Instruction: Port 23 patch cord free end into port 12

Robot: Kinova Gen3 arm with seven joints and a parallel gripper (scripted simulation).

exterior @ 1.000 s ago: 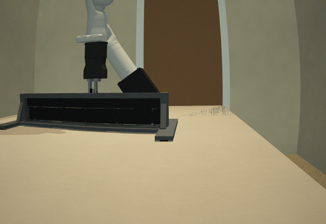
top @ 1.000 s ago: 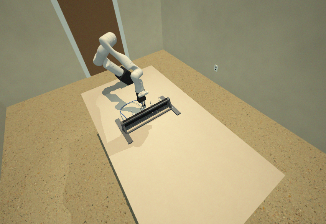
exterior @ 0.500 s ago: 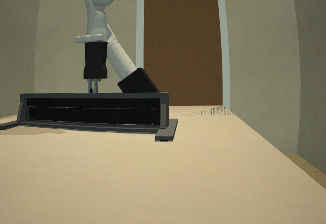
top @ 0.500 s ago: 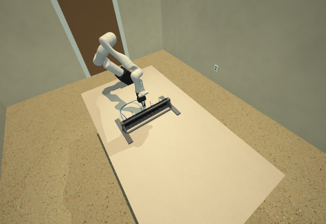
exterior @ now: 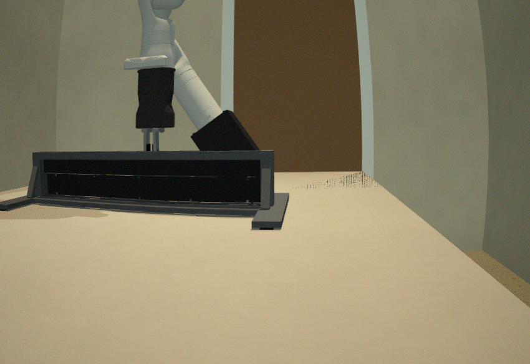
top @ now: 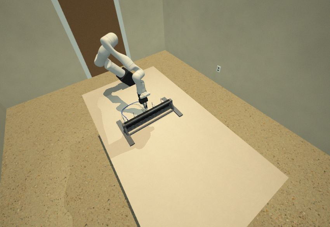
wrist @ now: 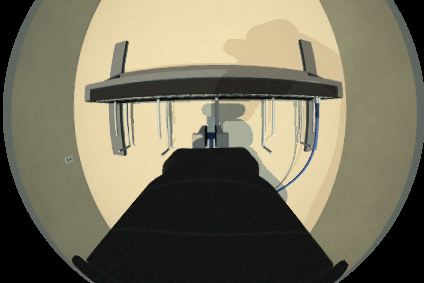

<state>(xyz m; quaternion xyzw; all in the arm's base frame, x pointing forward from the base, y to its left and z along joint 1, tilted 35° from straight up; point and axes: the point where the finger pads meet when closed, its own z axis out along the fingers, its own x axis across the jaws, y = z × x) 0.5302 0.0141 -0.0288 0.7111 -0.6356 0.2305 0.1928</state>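
Gripper (exterior: 153,139) clamped on apparently the plug (wrist: 211,137), behind rack (exterior: 150,155), beside hanging cords (wrist: 268,122).

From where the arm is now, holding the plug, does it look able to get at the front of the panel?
Probably yes. The end effector, shut on the plug, hangs on the arm's side of the rack, where the blue cord loops. Nothing visible stands between plug and panel, though the ports are hidden.

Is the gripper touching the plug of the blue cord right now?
Touching. In the wrist view the gripper is shut on the plug just below the rack; the blue cord trails off to the right.
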